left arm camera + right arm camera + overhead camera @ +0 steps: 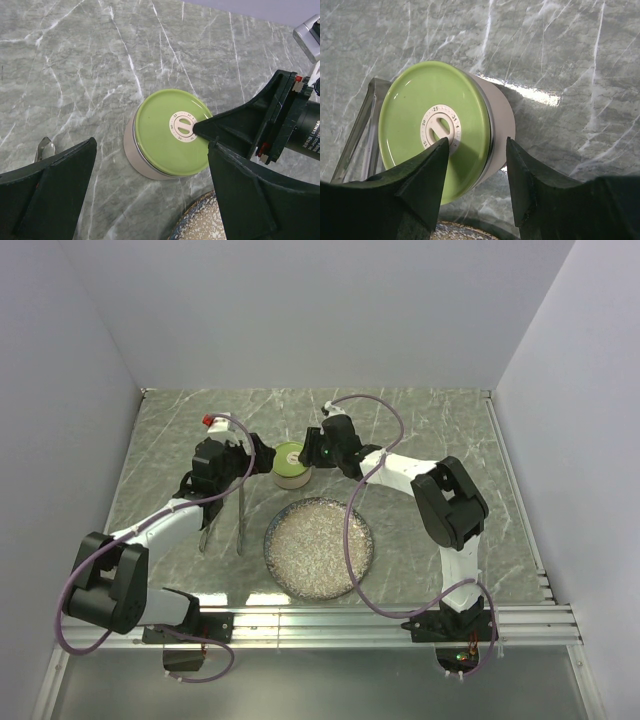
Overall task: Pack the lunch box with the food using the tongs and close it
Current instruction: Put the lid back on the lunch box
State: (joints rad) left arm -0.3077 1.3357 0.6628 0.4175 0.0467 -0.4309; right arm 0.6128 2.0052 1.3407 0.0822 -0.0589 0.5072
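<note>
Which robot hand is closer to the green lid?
Right. The right gripper hangs over the lid, one fingertip at its dial. The left gripper is beside the lunch box, not touching.

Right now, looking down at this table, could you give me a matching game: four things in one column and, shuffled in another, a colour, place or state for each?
Things:
1. lid
2. plate
3. tongs
4. left gripper

Descriptions:
A. jaws wide open
B. lime green, sitting on the lunch box
C. speckled grey and round
D. thin metal, lying left of the plate

Pairs: 1-B, 2-C, 3-D, 4-A
</note>
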